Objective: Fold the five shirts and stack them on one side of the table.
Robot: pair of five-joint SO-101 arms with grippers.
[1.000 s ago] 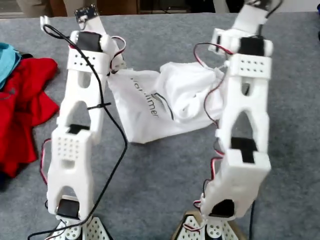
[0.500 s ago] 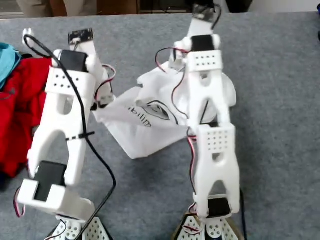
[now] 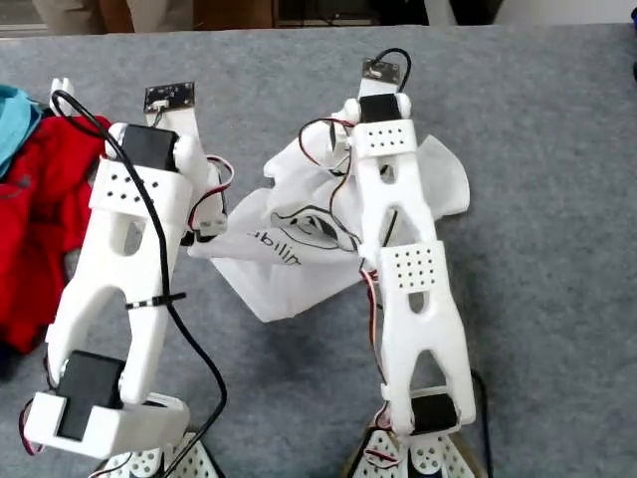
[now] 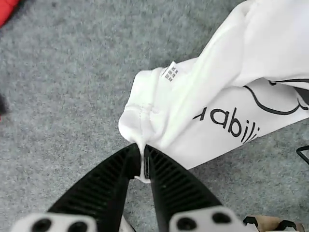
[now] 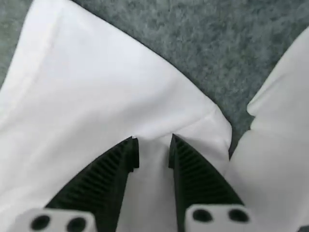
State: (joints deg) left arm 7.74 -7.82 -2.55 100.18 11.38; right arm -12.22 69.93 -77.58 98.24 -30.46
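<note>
White shirt [image 3: 284, 284], crumpled print-side up near the middle of the grey table [image 3: 557, 219], one hem corner pinched between the closed jaws of the left gripper [image 4: 143, 162], the right gripper [image 5: 153, 147] closing on a fold; red shirt [image 3: 40, 229] and teal garment [image 3: 10, 115] heaped beyond the left arm.

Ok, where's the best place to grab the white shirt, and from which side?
Probably the white shirt's hemmed corner by the small label, coming from the red shirt's side: that corner juts free of the bunched body, a thin edge the jaws can close over. The left gripper pinches it there.
</note>
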